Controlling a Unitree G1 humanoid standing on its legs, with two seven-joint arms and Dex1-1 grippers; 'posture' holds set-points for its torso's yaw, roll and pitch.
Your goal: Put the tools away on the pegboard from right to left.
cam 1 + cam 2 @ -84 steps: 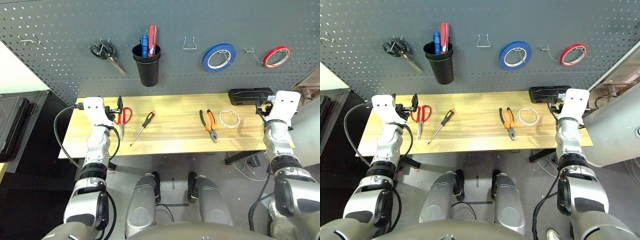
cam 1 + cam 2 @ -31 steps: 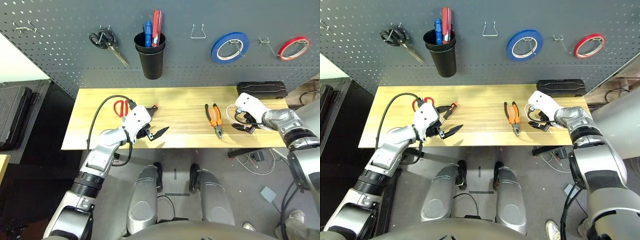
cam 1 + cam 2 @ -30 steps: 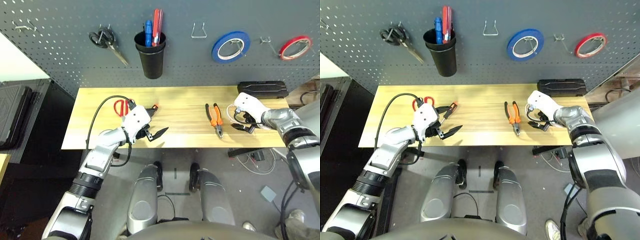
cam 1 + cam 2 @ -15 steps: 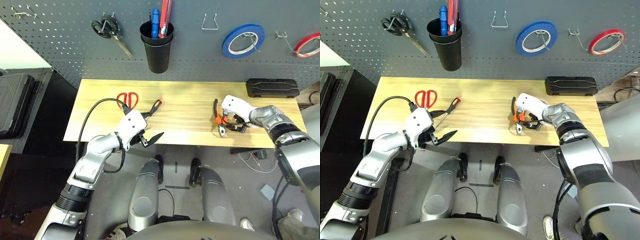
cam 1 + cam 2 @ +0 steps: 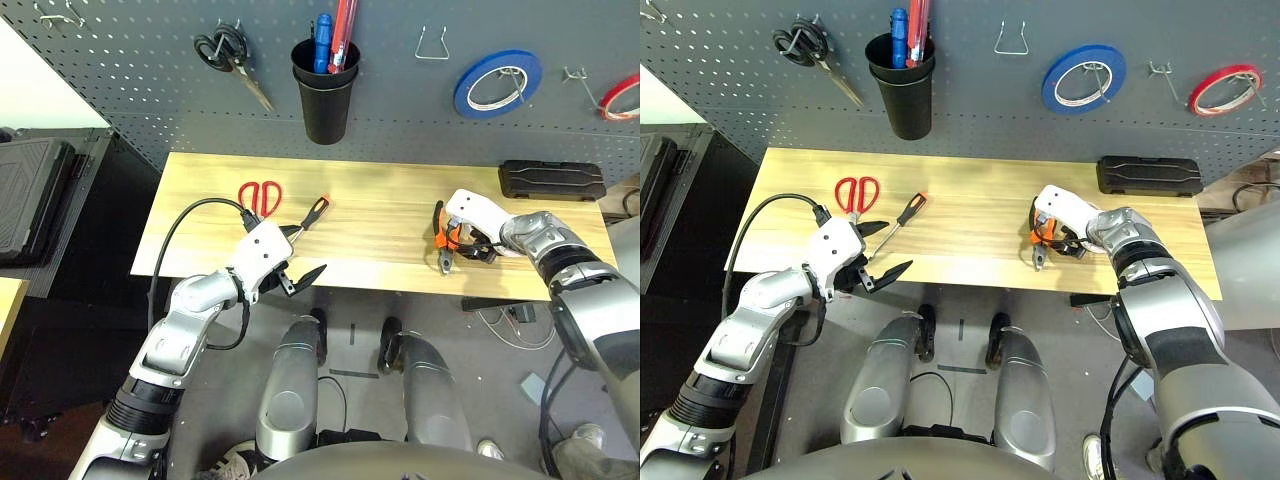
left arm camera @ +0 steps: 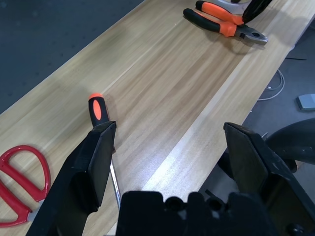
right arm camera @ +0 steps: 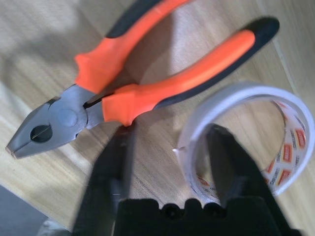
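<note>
The whitish tape roll lies flat beside the orange-and-black pliers on the wooden table. My right gripper is open and straddles the roll's wall, one finger inside the ring and the other on the pliers' side. The slim screwdriver and the red-handled scissors lie at the table's left. My left gripper hangs open at the front edge, just in front of the screwdriver. The dark grey pegboard rises behind.
On the pegboard hang black-handled scissors, a black cup with pens, an empty wire hook, a blue tape roll and a red tape roll. A black case lies at the back right.
Over the last second my right gripper stayed almost in place beside the pliers. My left gripper sank toward the table's front edge. The camera also shifted.
</note>
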